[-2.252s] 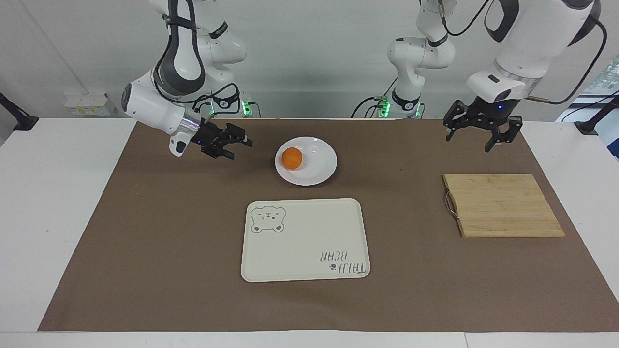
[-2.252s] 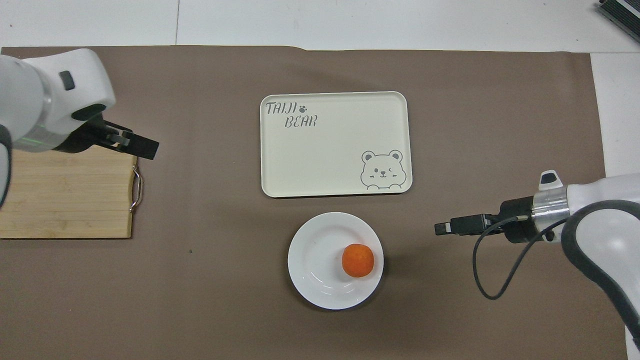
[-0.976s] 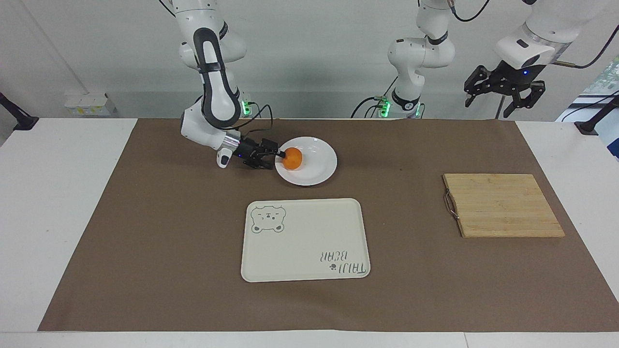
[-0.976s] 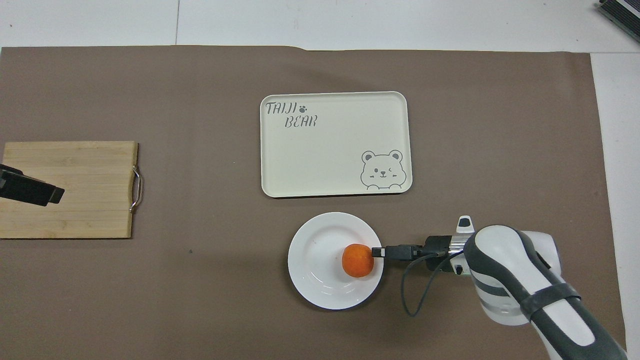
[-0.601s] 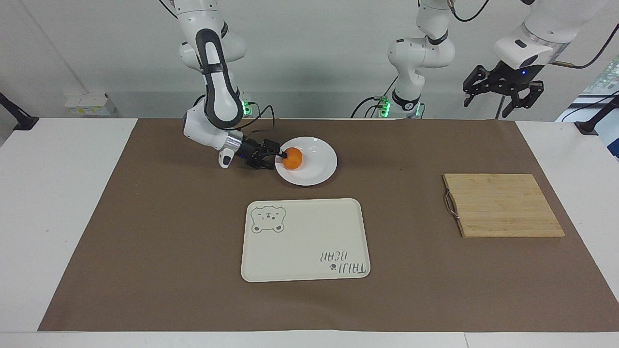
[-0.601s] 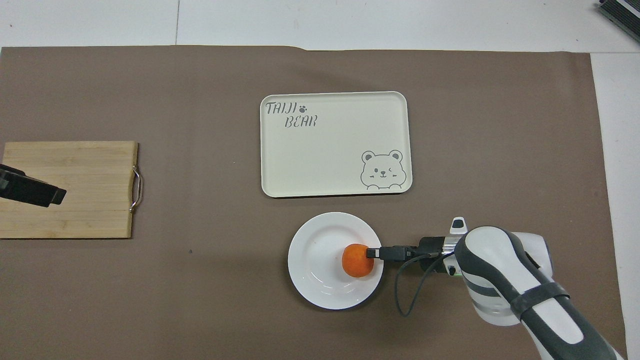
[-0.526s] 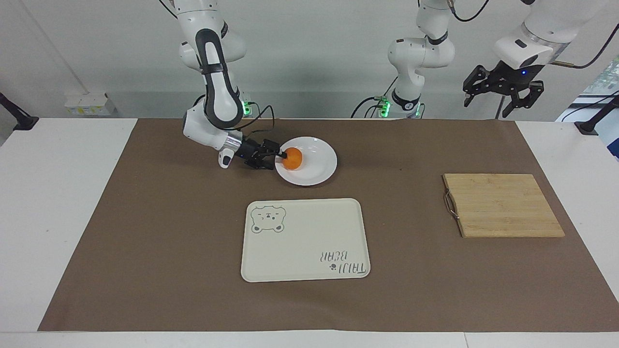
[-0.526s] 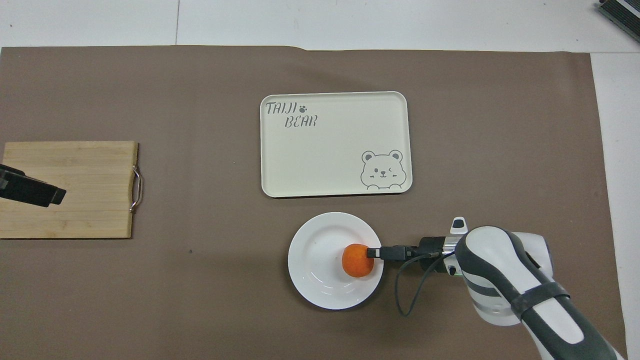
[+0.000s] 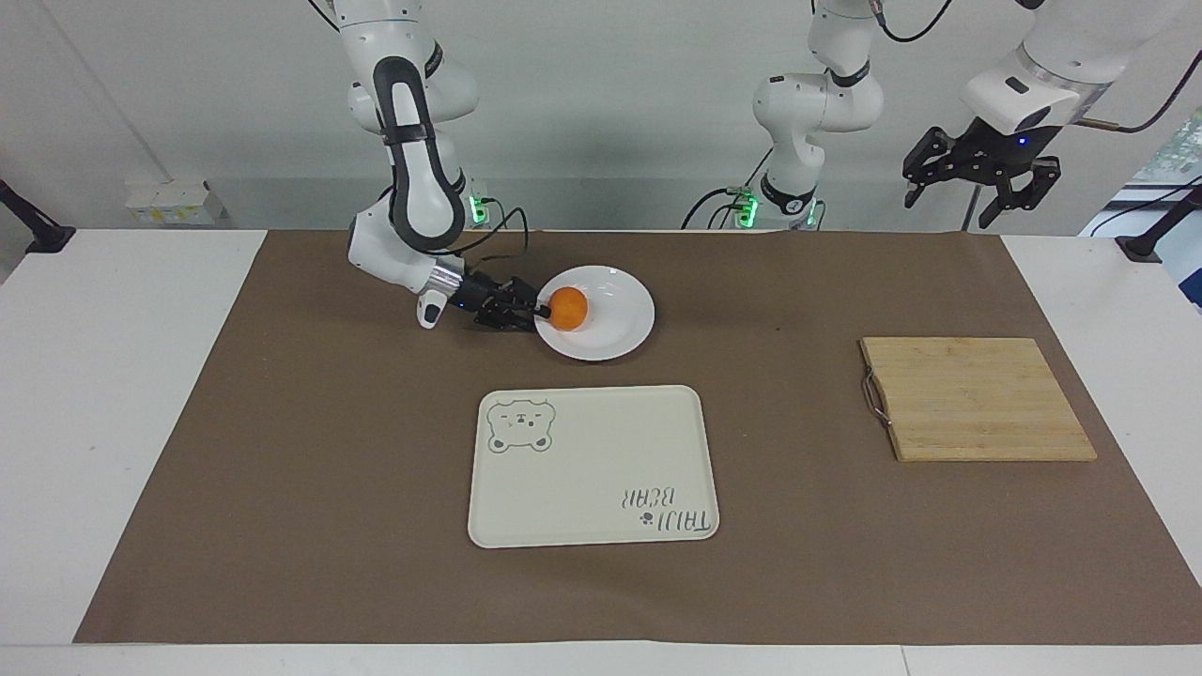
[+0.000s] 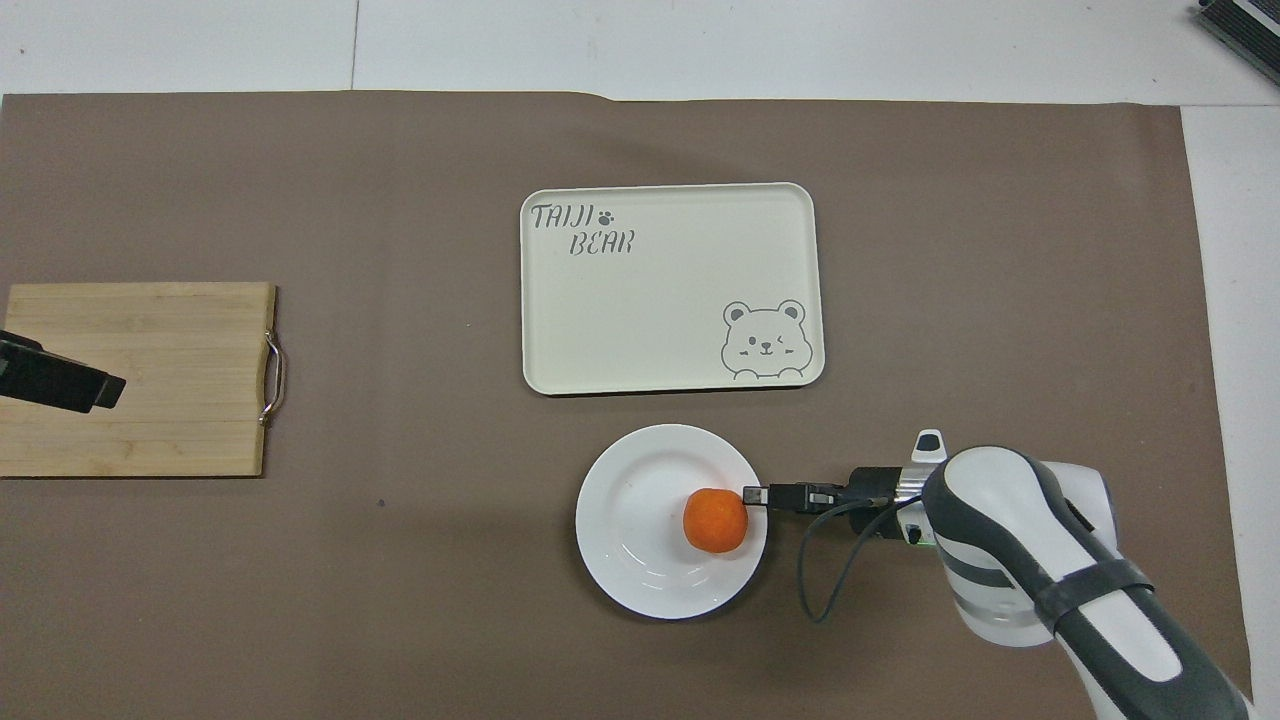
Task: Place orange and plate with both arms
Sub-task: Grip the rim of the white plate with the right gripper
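Right claw point(image 9: 539, 309) low at plate point(image 9: 615, 333) rim, tips against orange point(image 9: 567, 309) lying on plate; grip unclear. Left claw point(image 9: 977, 186) spread, waiting high over table edge near cutting board point(image 9: 977, 399).

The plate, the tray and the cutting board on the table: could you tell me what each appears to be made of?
The plate looks like glazed ceramic or glossy melamine: plain white, with bright reflections on its surface. The tray seems to be matte plastic: cream, with rounded corners and a printed bear and lettering. The cutting board appears to be bamboo or wood: pale glued strips with visible grain, and a metal-looking handle at one edge.
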`<state>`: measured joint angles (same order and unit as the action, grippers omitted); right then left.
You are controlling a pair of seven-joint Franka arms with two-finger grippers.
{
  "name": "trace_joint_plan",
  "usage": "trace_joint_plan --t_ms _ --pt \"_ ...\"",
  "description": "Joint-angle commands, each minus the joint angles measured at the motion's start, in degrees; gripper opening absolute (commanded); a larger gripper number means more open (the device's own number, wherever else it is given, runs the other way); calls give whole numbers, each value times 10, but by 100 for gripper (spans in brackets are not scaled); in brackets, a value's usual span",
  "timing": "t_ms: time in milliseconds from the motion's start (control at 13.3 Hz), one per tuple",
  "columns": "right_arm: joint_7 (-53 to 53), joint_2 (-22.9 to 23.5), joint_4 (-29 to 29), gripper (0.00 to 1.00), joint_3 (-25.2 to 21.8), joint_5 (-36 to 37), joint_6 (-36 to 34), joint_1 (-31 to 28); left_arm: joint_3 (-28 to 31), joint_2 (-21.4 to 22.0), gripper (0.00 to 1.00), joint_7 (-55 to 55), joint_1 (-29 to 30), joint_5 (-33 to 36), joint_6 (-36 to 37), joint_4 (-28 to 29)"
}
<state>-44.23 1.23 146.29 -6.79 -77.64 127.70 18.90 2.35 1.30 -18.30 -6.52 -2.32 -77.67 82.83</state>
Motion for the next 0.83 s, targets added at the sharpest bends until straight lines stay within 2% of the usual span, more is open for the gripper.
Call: trace_joint_plan --t_ms 0,225,300,375,751 --pt "35 8 -5 5 5 -15 10 4 -3 6 100 -3 5 7 6 2" --pt "49 8 -5 13 5 -16 33 29 -3 6 100 -3 5 7 5 2" --pt "43 10 -5 11 5 -16 33 28 -3 6 100 -3 5 7 6 2" --pt "45 10 -5 0 5 -16 34 28 -3 6 100 -3 5 7 5 2" --pt "57 26 -33 0 5 -6 31 26 -3 6 100 -3 5 7 5 2"
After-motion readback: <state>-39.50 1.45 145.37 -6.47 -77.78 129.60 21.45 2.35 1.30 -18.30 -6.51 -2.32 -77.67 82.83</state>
